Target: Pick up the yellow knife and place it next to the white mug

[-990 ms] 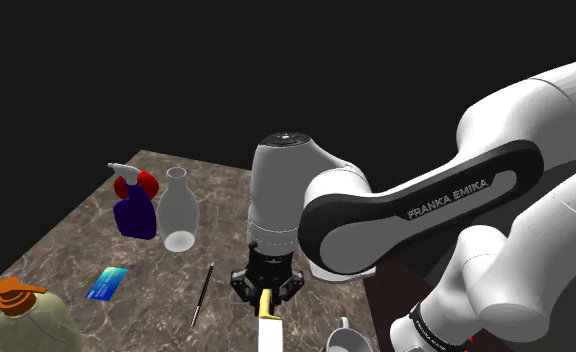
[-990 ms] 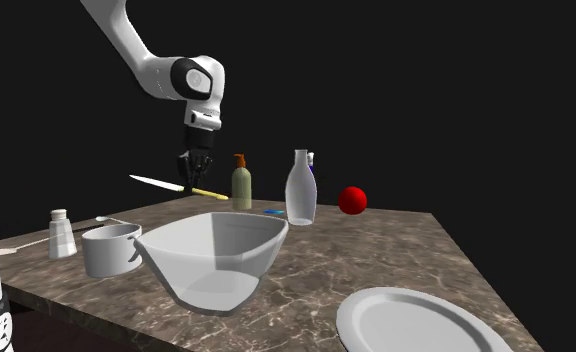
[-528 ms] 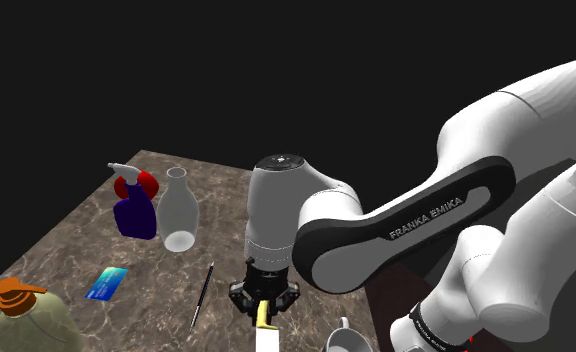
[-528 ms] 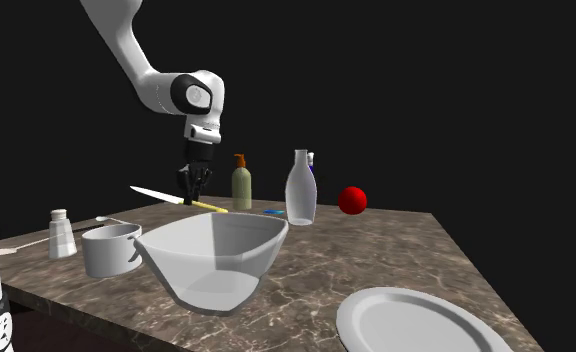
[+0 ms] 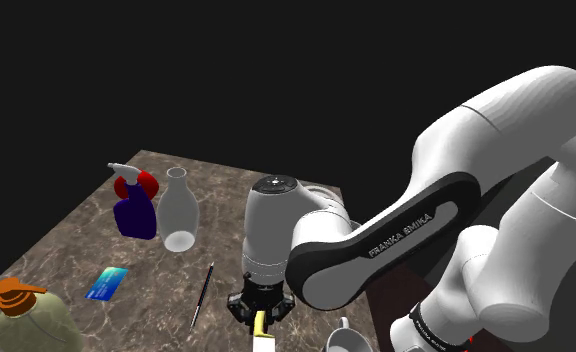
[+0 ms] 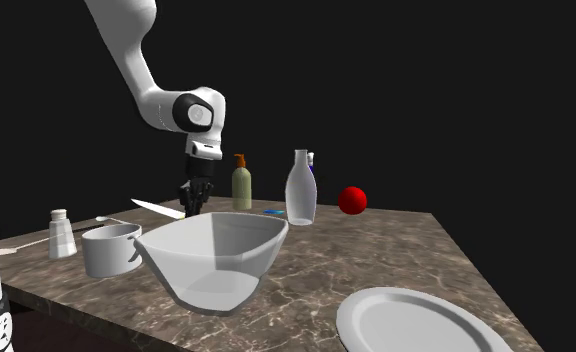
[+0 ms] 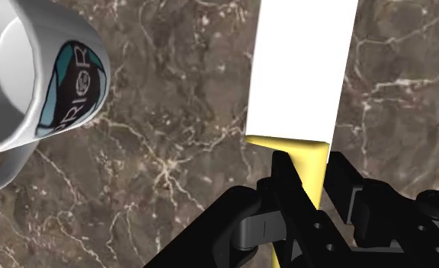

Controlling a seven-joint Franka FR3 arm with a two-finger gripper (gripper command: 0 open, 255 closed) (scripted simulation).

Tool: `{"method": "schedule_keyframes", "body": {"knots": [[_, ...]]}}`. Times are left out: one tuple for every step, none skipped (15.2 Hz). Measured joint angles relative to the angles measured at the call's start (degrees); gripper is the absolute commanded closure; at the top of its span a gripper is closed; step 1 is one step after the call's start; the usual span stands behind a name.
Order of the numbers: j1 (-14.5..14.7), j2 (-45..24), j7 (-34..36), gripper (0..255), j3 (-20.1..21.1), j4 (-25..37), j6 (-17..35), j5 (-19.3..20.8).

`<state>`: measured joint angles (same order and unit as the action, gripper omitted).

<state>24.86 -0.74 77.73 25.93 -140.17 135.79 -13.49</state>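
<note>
The yellow knife [image 7: 300, 76] was held in the black gripper [image 7: 313, 173]. The fingers [image 7: 286, 186] were closed on its yellow handle, one on either side, and in the wrist view the handle was seen pinched between them. The broad white blade was carried straight out ahead of the fingertips, over the brown marbled table [image 7: 172, 152]. Whether the blade touched the table could not be told. The white mug [image 7: 35, 84], marked with a teal and black label, was seen ahead of the fingers and off to one side. It was beside the blade but apart from it, with bare table between the two.

In the shoulder view the gripper [image 5: 261, 310] was pointed downward beneath the white arm, and the knife [image 5: 262, 328] was seen just below the fingers, its handle nearest them. The mug [image 5: 348, 338] was placed near the fingers, on the stand's side of them. On the opposite side a dark pen [image 5: 202, 293] was laid near the fingers, a blue card [image 5: 107, 283] farther off, and an olive bottle [image 5: 31, 315] with an orange pump farther still. A clear bottle [image 5: 176, 210] and a blue spray bottle [image 5: 134, 205] were stood just beside each other, well beyond the fingers.

In the second exterior view the knife [image 6: 158, 208] was seen jutting sideways from the gripper [image 6: 191, 203]. The mug [image 6: 111, 250] was set just beside a large pale bowl [image 6: 214, 258]. A white plate [image 6: 421, 322] and a red ball [image 6: 352, 200] were placed well apart from the fingers.
</note>
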Motion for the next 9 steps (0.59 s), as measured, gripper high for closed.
{"method": "schedule_keyframes", "body": {"knots": [[0.14, -0.78, 0.33, 255, 0.12, -0.17, 0.94, 0.24], [0.14, -1.54, 0.38, 255, 0.09, -0.30, 1.79, 0.53], [0.22, -2.31, 0.54, 255, 0.12, -0.57, 2.80, 0.77], [0.21, -3.14, 0.60, 255, 0.04, -0.65, 3.66, 1.12], [0.26, -3.90, 0.74, 255, 0.01, -0.76, 4.49, 1.42], [0.32, -4.72, 0.91, 255, -0.04, -0.84, 5.35, 1.76], [0.42, -5.65, 1.11, 255, -0.09, -1.02, 6.42, 2.12], [0.46, -5.96, 1.18, 255, -0.11, -1.10, 6.79, 2.25], [0.47, -6.17, 1.20, 255, -0.14, -1.12, 7.02, 2.34]]}}
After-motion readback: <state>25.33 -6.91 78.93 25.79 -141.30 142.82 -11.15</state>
